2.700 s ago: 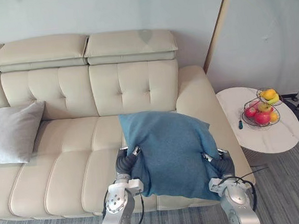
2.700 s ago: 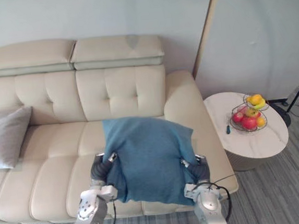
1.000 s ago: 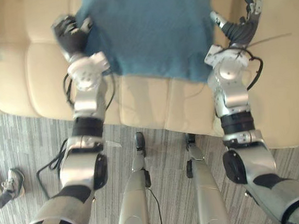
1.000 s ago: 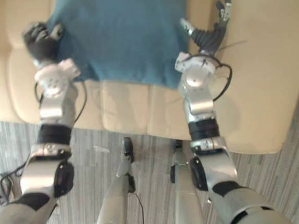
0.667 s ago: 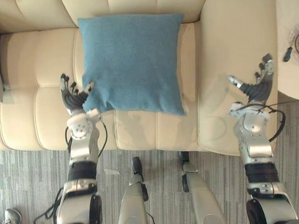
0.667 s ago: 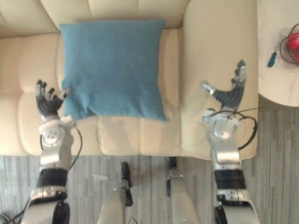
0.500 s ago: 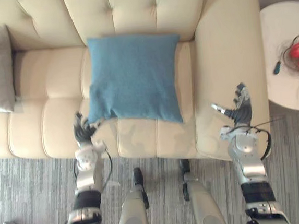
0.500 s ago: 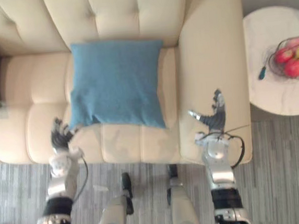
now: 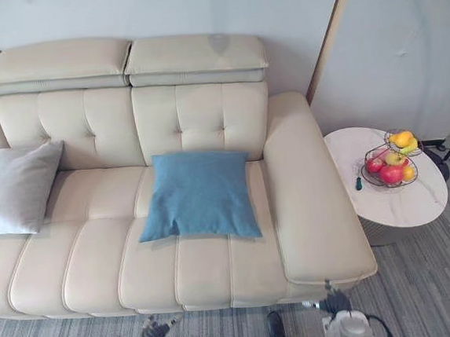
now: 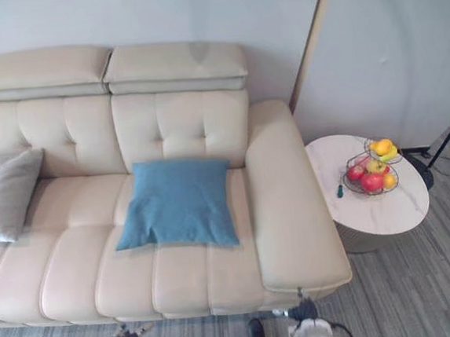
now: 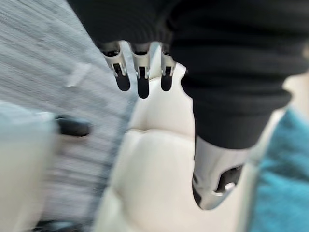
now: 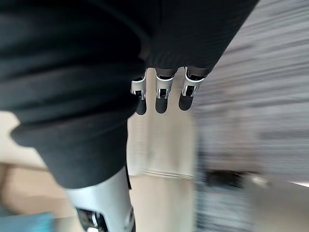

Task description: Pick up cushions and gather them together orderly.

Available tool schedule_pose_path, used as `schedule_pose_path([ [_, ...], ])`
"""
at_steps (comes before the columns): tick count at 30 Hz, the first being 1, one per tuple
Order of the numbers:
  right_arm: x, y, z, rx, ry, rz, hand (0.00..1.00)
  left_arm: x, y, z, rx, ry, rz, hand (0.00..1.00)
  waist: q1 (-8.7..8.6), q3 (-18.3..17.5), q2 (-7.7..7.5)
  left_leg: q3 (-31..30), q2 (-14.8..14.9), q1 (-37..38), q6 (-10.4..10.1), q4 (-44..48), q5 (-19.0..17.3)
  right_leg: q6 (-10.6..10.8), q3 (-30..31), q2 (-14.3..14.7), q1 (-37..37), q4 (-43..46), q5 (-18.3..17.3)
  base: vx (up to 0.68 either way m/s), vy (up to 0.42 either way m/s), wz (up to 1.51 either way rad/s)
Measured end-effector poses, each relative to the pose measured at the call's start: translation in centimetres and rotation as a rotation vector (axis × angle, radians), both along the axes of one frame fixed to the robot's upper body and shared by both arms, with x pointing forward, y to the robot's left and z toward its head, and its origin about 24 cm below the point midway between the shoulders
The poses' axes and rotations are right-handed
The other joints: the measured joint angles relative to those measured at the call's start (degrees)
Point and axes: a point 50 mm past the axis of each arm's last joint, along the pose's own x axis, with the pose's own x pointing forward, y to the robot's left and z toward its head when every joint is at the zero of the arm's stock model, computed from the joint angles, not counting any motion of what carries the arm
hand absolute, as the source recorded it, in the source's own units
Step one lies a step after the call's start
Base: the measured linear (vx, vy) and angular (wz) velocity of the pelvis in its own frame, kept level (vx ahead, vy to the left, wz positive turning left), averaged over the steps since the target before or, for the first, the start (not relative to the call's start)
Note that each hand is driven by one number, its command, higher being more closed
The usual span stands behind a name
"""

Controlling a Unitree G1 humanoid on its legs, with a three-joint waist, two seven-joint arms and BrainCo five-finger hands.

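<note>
The sofa (image 9: 99, 258) looks like smooth cream leather with a soft sheen. On it, the blue cushion (image 9: 200, 194) and the grey cushion (image 9: 10, 187) are matt woven cloth. Beside it, the side table (image 9: 401, 204) has a smooth, stone-like top.

Left hand (image 11: 143, 73), right hand (image 12: 162, 92) low, uncurled, empty.

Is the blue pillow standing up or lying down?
Lying down: the square blue fabric cushion rests flat on the seat of the cream leather sofa, its top edge at the backrest.
</note>
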Motion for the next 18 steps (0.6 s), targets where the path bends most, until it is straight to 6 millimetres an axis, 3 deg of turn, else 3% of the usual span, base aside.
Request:
schedule_pose_path([
  [2,-1.5,-0.6,-0.5,0.008,0.053,-0.058,0.00,-0.6,-0.1,-0.2,0.004,0.025,-0.034,0.00,-0.07,-0.59,0.77,-0.12,0.07,1.66,-0.01,-0.57,0.01,0.02,0.18,0.30,0.89,0.06,0.03,0.08,0.001,-0.17],
  [5,-2.0,-1.4,-0.5,0.002,0.058,-0.105,0.00,-1.1,-0.2,-0.4,-0.008,0.052,-0.060,0.00,-0.80,-1.28,1.86,-0.18,0.22,2.98,-0.26,-0.53,-0.25,0.39,0.23,0.57,1.86,0.37,0.72,0.13,0.014,-0.10],
  [6,-2.1,-1.4,-0.5,0.003,0.061,-0.116,0.00,-1.1,-0.2,-0.4,-0.008,0.053,-0.062,0.00,-1.06,-1.27,1.89,-0.18,0.26,3.07,-0.15,-0.51,-0.15,0.28,0.22,0.63,1.90,0.38,1.01,0.08,0.007,-0.02],
  [7,-1.9,-1.8,-0.8,0.050,0.077,-0.245,0.00,-0.9,1.3,-0.2,0.033,0.075,-0.096,0.00,-2.49,-0.25,1.11,-0.04,-0.08,5.13,0.63,0.56,-1.76,0.36,-0.08,0.44,3.45,0.98,0.22,0.05,0.005,0.00],
  [18,-2.0,-1.7,-0.8,0.054,0.076,-0.261,0.00,-1.0,1.1,-0.3,0.030,0.077,-0.096,0.00,-2.43,0.00,1.27,0.09,-0.05,6.30,0.64,0.53,-1.79,0.35,-0.05,0.49,4.50,1.06,0.22,0.00,0.000,0.00],
])
